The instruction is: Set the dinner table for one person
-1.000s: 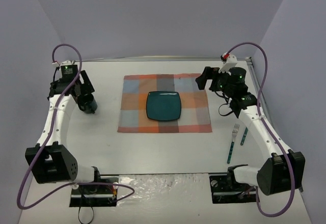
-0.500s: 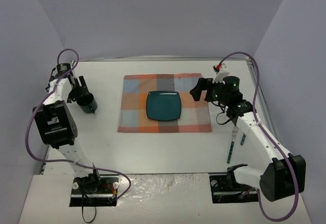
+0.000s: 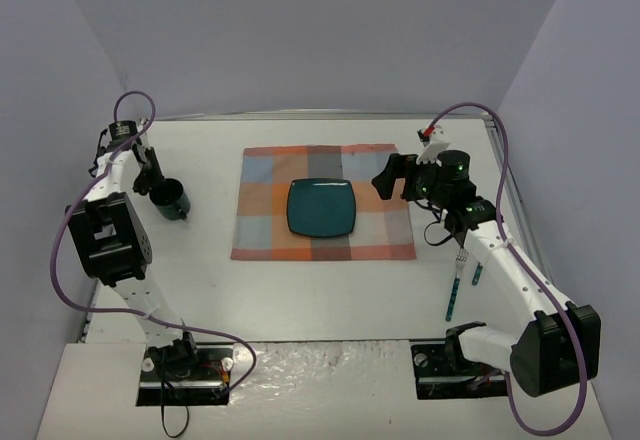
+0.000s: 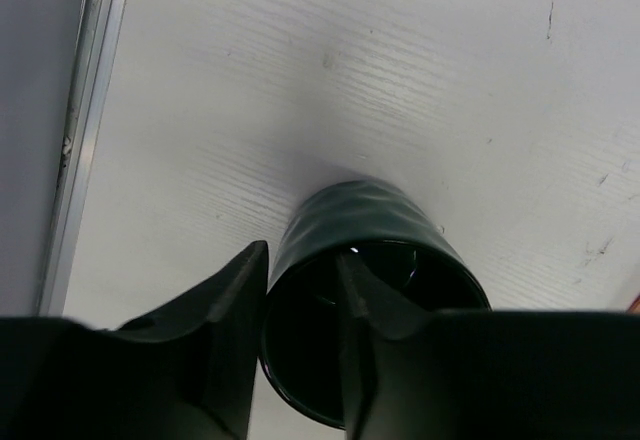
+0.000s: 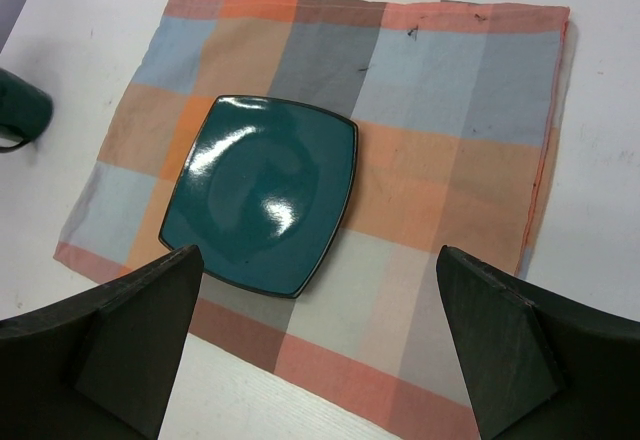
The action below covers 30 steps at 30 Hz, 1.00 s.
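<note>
Shifted nearer the plaid placemat [image 5: 450, 110] since a second ago, the right gripper [image 5: 318, 260] hangs spread wide by its right edge, facing the teal plate [image 5: 265, 195], while the left gripper [image 4: 300, 260], not yet clamped, closes on the rim of the dark cup [image 4: 370, 220] on the left side of the dinner table [image 3: 320, 295].

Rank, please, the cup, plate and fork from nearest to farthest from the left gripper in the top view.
1. Dark cup, at the left gripper, far left.
2. Teal plate, centre, on the placemat.
3. Fork, right side.
</note>
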Available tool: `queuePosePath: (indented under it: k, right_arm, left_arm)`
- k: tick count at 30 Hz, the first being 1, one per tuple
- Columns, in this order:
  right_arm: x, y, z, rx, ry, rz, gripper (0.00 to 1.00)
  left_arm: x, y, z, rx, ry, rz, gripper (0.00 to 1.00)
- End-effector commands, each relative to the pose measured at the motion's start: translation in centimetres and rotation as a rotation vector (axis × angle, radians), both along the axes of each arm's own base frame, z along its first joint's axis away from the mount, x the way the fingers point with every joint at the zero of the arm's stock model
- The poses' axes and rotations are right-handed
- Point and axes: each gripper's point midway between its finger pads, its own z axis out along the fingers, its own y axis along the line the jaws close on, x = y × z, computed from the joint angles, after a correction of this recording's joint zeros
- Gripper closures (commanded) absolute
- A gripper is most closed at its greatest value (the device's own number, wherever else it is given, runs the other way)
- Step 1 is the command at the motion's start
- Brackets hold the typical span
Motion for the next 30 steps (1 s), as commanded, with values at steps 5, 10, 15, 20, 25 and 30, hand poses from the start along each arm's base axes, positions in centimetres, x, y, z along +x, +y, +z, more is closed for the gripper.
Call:
queuePosePath:
  k: [5, 10, 15, 20, 25, 30]
  right_arm:
    - [0.3, 2.2, 1.7, -0.007, -0.087, 0.083, 0.01]
    - [-0.7, 5.6, 1.5, -0.067, -0.106, 0.204, 0.01]
    - [-3.1, 11.7, 1.9, -0.173, -0.185, 0.413, 0.01]
    - [-4.3, 16.4, 2.0, -0.222, -0.23, 0.54, 0.01]
    - [-3.8, 20.4, 2.7, -0.265, -0.285, 0.6, 0.03]
    - [-2.6, 23.3, 2.2, -0.291, -0.291, 0.61, 0.05]
  left_arm:
    - [1.6, -0.2, 3.8, 0.008, -0.125, -0.018, 1.0]
    - [1.0, -2.2, 7.3, 0.026, -0.171, -0.041, 1.0]
    - [-0.7, -6.3, 11.7, 0.053, -0.215, -0.106, 1.0]
    - [-2.1, -11.3, 14.1, 0.022, -0.249, -0.181, 1.0]
    - [-3.5, -17.4, 14.4, -0.057, -0.235, -0.293, 1.0]
    - [-4.3, -21.3, 14.8, -0.107, -0.243, -0.346, 1.0]
